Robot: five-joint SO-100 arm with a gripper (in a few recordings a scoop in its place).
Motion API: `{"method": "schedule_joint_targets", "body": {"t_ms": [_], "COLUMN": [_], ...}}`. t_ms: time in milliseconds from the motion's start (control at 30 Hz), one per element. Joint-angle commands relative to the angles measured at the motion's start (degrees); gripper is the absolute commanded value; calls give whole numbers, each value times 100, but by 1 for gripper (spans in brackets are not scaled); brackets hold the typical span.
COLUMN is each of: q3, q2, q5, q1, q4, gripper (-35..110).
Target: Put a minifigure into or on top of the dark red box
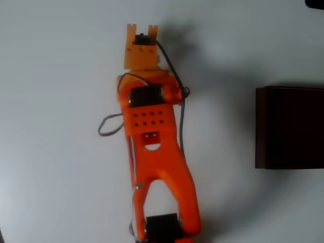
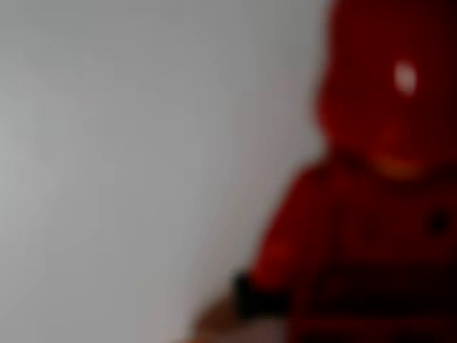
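Observation:
The minifigure (image 2: 371, 193) looms red and blurred at the right of the wrist view, upright and very close to the camera, with a round head and a small dark hand. In the overhead view the orange arm reaches up the picture from the bottom edge, and its gripper (image 1: 142, 38) is at the top end, well to the left of the dark red box (image 1: 289, 127). The arm's own body hides the jaws from above, so their state is unclear. The box stands at the right edge, partly cut off, with a dark inside.
The table is a plain white surface (image 1: 61, 177). Loose cables (image 1: 109, 126) hang off the arm's left side. A wide strip of bare table lies between the arm and the box.

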Motion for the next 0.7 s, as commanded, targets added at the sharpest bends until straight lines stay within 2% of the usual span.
{"method": "schedule_joint_targets", "body": {"t_ms": [0, 500, 667], "q3": [-281, -800, -1116], "q2": [53, -255, -308], "q5": [62, 35, -70], "q1": [-88, -53, -18], "q4": [79, 281, 633], "gripper": [13, 2, 1]}}
